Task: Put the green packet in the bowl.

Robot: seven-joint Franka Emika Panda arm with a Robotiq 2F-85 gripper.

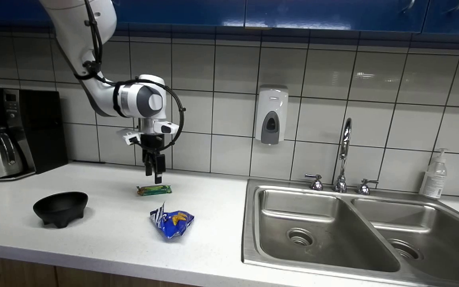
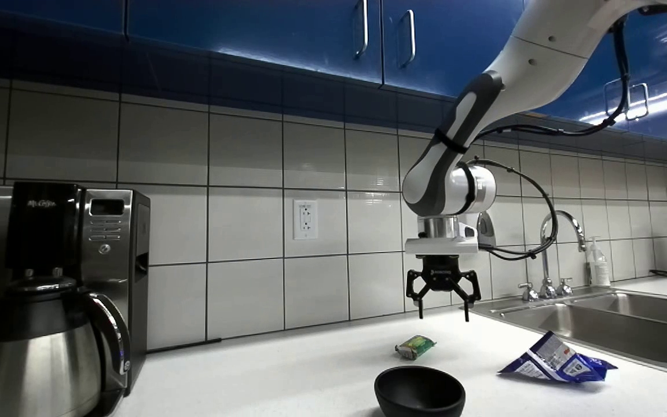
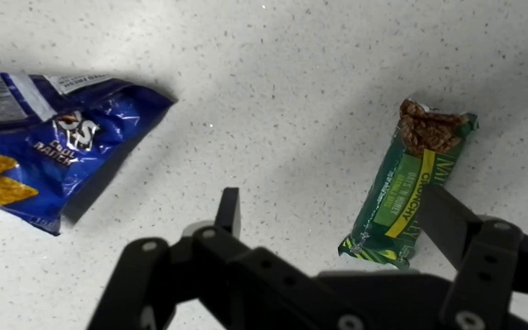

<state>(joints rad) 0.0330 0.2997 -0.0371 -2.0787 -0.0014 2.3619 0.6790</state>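
The green packet (image 1: 154, 190) lies flat on the white counter and shows in both exterior views (image 2: 416, 347). The black footed bowl (image 1: 64, 211) stands upright on the counter, apart from the packet; its inside looks empty in an exterior view (image 2: 420, 395). My gripper (image 1: 153, 177) hangs pointing down above the counter, over the packet's area. It is open with nothing between its fingers (image 2: 443, 318). In the wrist view the packet (image 3: 385, 197) lies below the open jaws (image 3: 332, 189); the right finger covers part of its edge. The bowl is out of the wrist view.
A crumpled blue chip bag (image 1: 173, 224) lies near the packet, toward the sink (image 1: 249, 223). A coffee maker (image 2: 107, 243) stands at the wall beyond the bowl. A tiled wall (image 1: 191, 151) runs behind the counter, with blue cabinets (image 1: 181, 12) above.
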